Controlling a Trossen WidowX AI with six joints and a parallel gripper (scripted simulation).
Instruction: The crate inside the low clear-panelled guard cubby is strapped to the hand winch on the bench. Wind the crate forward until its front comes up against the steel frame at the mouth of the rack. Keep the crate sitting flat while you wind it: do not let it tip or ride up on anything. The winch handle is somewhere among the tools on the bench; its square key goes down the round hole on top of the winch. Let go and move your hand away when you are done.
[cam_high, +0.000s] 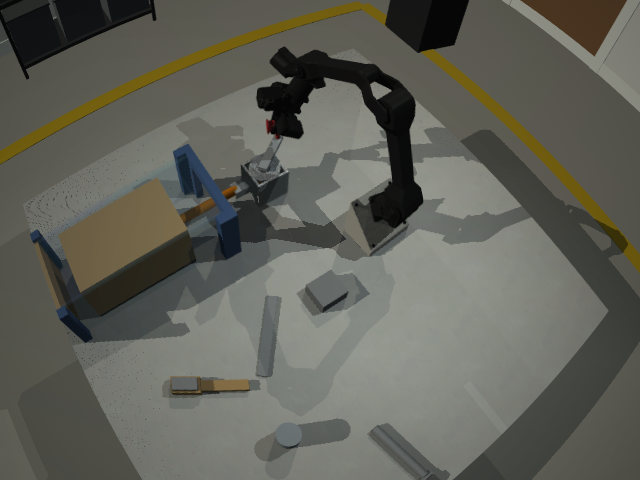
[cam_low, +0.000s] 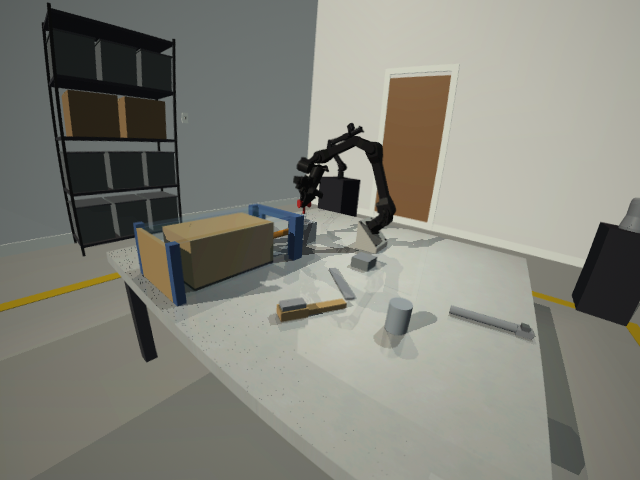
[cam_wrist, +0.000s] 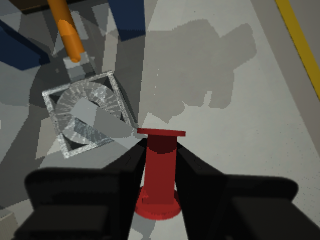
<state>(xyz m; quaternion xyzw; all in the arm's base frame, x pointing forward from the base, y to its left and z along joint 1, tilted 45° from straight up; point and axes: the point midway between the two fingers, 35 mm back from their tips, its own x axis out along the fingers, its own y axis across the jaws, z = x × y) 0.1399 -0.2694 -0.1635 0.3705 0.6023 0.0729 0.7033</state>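
The crate (cam_high: 124, 232) (cam_low: 232, 253) sits flat in the clear-panelled cubby, behind the blue steel frame (cam_high: 228, 227) (cam_low: 295, 237), with a gap between them. An orange strap (cam_high: 209, 204) (cam_low: 280, 233) (cam_wrist: 67, 32) runs from it through the frame to the winch (cam_high: 268, 188) (cam_low: 310, 230) (cam_wrist: 120, 100). The winch handle's flat grey arm (cam_high: 272, 152) (cam_wrist: 102, 120) reaches from the top of the winch out to its red grip (cam_wrist: 161, 170). My gripper (cam_high: 283, 128) (cam_low: 305, 203) (cam_wrist: 158, 143) is shut on the red grip, beside and above the winch. The handle's key end is hidden.
A grey block (cam_high: 326, 290) (cam_low: 363, 260), a flat grey bar (cam_high: 268, 335) (cam_low: 341, 283), a wooden brush-like tool (cam_high: 224, 385) (cam_low: 325, 307), a grey cylinder (cam_high: 288, 435) (cam_low: 398, 316) and a grey rod tool (cam_high: 400, 449) (cam_low: 485, 319) lie apart on the bench.
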